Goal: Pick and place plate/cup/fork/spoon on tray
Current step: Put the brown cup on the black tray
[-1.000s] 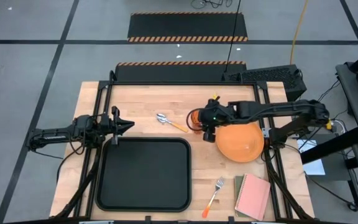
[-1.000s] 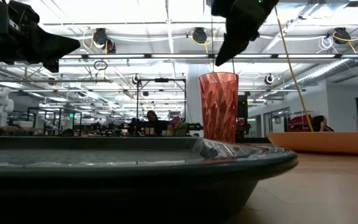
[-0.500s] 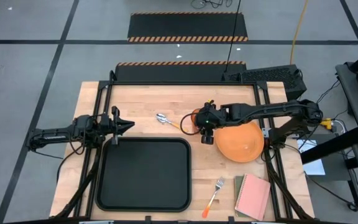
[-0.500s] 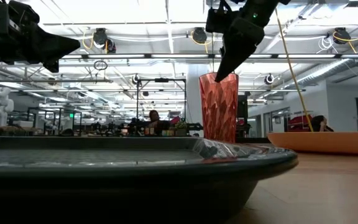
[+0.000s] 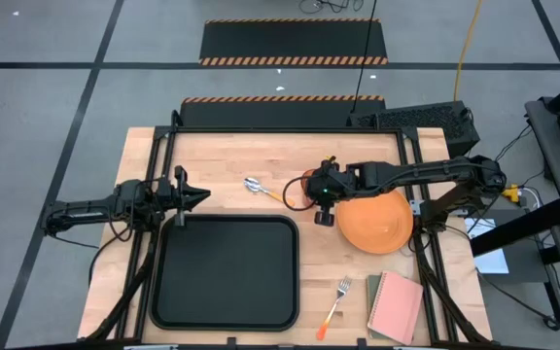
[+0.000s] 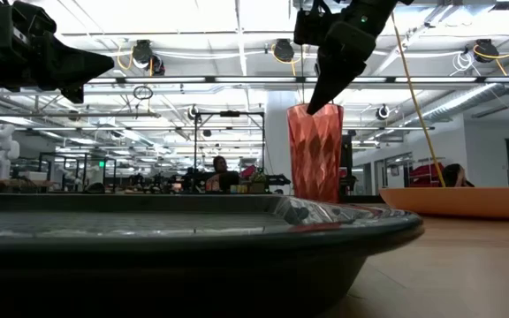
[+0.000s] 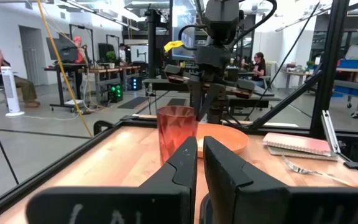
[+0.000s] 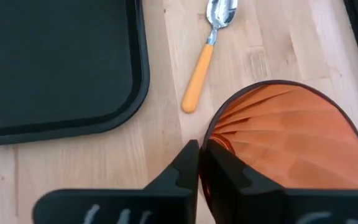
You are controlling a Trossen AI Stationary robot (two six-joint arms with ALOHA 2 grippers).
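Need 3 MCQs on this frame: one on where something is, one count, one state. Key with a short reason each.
1. Where is the fork?
A. on the tray
B. on the table, between the tray and the pink notebook
C. on the plate

2. How many tableware items lie on the tray?
A. none
B. two
C. four

3. What is the right hand doing?
A. hanging open above the spoon
B. shut on the cup's rim
C. holding the plate

Key: 1 B, the high view shows the fork on bare wood between tray and pink notebook. 2 A, the tray's black surface is bare, with plate, cup and spoon all on the table. 3 B, the right wrist view shows the fingers pinched together on the cup's wall.
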